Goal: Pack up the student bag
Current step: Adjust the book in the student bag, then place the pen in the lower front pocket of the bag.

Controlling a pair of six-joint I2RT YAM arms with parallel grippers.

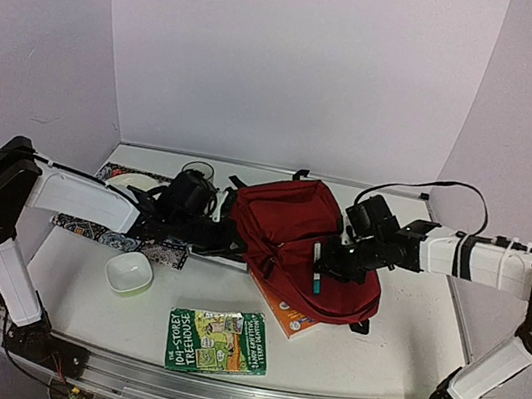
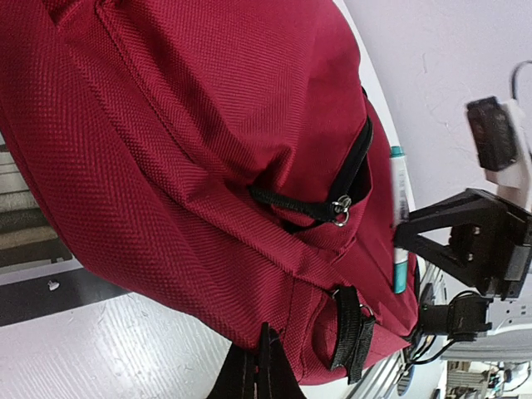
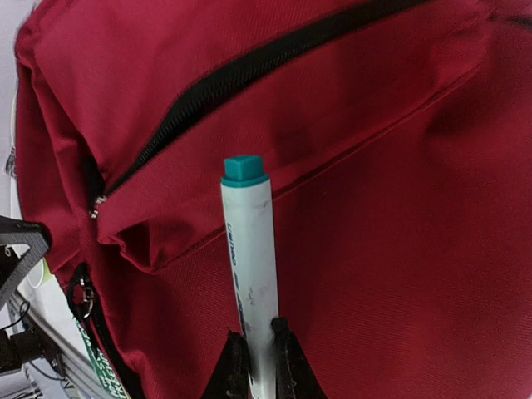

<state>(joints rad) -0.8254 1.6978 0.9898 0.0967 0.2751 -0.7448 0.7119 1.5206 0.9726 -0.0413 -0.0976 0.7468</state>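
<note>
The student bag (image 1: 291, 234), a dark red fabric backpack, lies in the middle of the table. My left gripper (image 1: 236, 247) is shut on the bag's left edge; in the left wrist view its jaws (image 2: 264, 366) pinch the red fabric (image 2: 191, 150). My right gripper (image 1: 325, 260) is shut on a white marker with teal ends (image 1: 317, 268) and holds it over the bag's front. In the right wrist view the marker (image 3: 249, 258) stands between the fingers (image 3: 259, 362), its teal tip near a gaping pocket with a black zipper (image 3: 241, 75). The open pocket (image 2: 353, 179) also shows in the left wrist view.
An orange book (image 1: 290, 317) lies partly under the bag's near edge. A green book (image 1: 216, 341) lies at the front centre. A white bowl (image 1: 129, 272) sits front left. A patterned mat (image 1: 89, 228) and a white plate (image 1: 125, 180) are under the left arm.
</note>
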